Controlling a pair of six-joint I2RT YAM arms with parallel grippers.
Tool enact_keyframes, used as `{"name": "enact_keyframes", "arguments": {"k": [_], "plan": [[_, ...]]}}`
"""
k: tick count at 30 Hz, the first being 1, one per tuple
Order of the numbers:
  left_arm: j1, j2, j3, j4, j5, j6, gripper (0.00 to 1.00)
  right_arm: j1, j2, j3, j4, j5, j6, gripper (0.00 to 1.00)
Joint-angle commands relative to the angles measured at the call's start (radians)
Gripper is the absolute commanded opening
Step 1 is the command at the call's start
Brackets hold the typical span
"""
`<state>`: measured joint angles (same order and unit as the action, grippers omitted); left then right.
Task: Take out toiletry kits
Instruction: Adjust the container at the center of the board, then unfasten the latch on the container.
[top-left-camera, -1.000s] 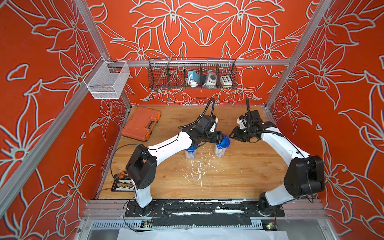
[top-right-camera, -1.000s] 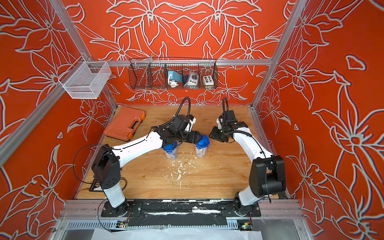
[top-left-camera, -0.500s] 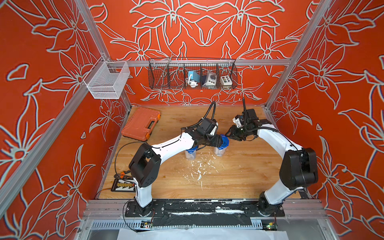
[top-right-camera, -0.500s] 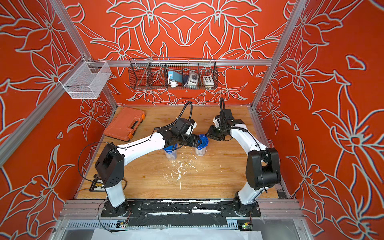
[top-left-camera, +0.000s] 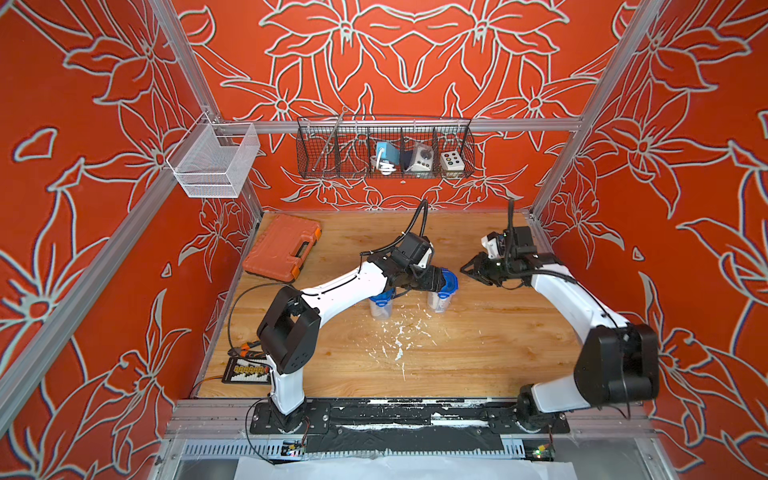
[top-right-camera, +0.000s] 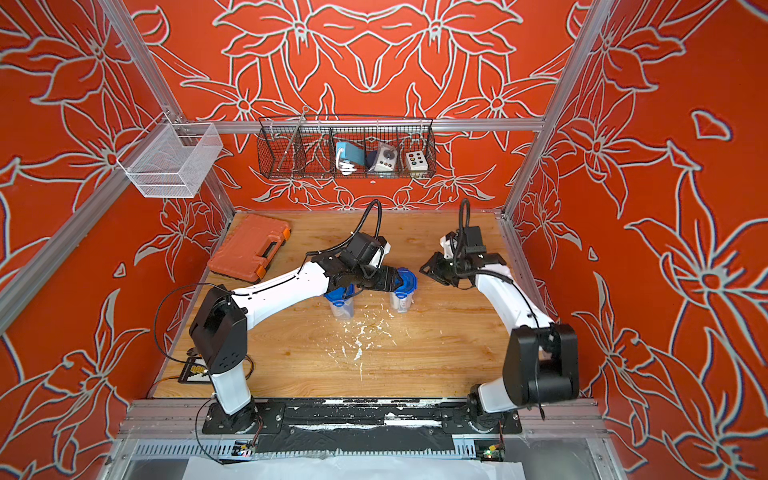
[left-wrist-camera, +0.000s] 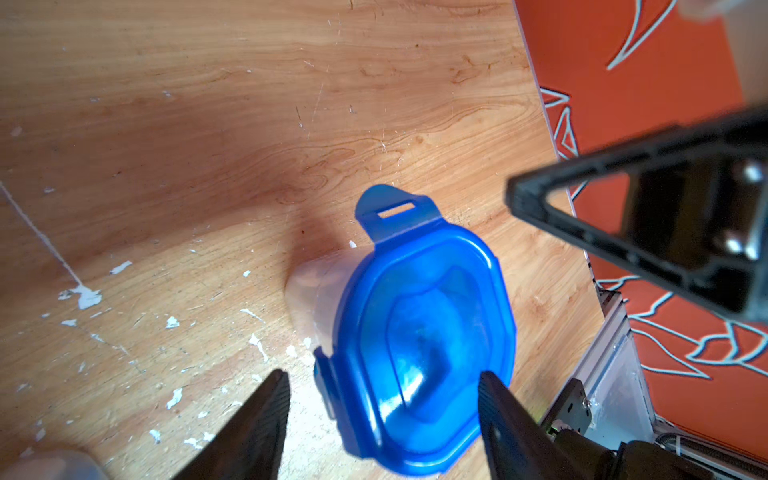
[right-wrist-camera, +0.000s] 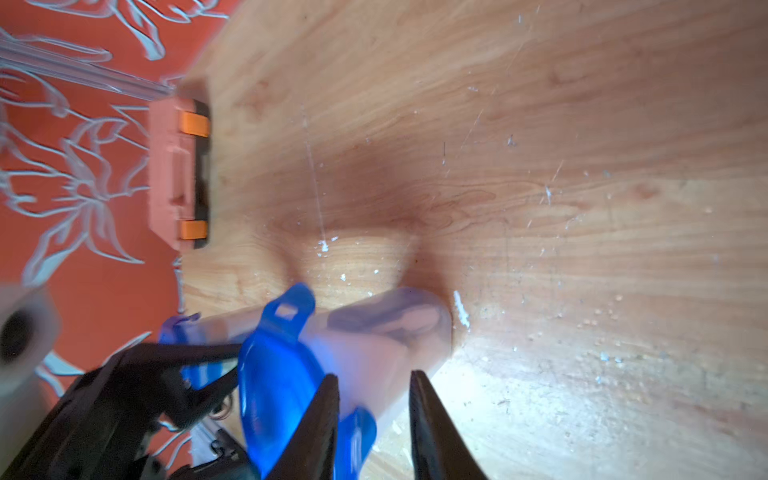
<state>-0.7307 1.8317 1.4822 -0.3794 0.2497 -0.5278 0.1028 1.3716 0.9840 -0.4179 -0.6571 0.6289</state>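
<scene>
The left arm (top-left-camera: 336, 289) stretches from its base at the front left diagonally toward mid-bench, passing over the left clear plastic jar with a blue lid (top-left-camera: 381, 307). The left end effector (left-wrist-camera: 382, 374) hangs over the right clear plastic jar (top-left-camera: 440, 300). Its jaws are parted on either side of that jar's blue four-tab lid (left-wrist-camera: 424, 332) and do not clamp it, with one finger standing clear of the rim. The right arm (top-left-camera: 573, 303) rises from the front right and bends inward. It points the right end effector (right-wrist-camera: 374, 376) leftward at the same jar, just beside it but apart. Its fingers leave a narrow gap with nothing between them.

The toiletry kits (top-left-camera: 439, 305) sit inside the two upright, lidded jars. They show only as pale shapes through the clear walls, and single items cannot be told apart. One slotted tab of the right lid sticks outward.

A white mesh basket (top-left-camera: 212, 162) hangs on the left rail. An orange plastic tool case (top-left-camera: 282, 249) lies shut at the back left of the wooden bench (top-left-camera: 478, 353), which is flecked with white scraps in front of the jars. A black wire basket (top-left-camera: 324, 149) with small devices hangs on the orange flower-patterned walls (top-left-camera: 415, 62).
</scene>
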Motion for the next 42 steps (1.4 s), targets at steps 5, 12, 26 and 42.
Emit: {"name": "enact_keyframes", "arguments": {"k": [5, 12, 26, 42], "plan": [[0.000, 0.005, -0.044, 0.061, 0.077, -0.020, 0.66, -0.060, -0.064, -0.300, 0.719, -0.344, 0.424, 0.27], [0.001, 0.005, -0.099, 0.077, 0.076, -0.054, 0.62, -0.061, -0.049, -0.399, 0.857, -0.376, 0.510, 0.42], [0.001, -0.009, -0.053, 0.074, 0.058, -0.055, 0.68, -0.078, -0.072, -0.470, 0.855, -0.339, 0.525, 0.55], [0.017, 0.048, -0.027, 0.062, 0.046, -0.043, 0.64, -0.087, 0.001, -0.519, 1.062, -0.395, 0.640, 0.48]]}}
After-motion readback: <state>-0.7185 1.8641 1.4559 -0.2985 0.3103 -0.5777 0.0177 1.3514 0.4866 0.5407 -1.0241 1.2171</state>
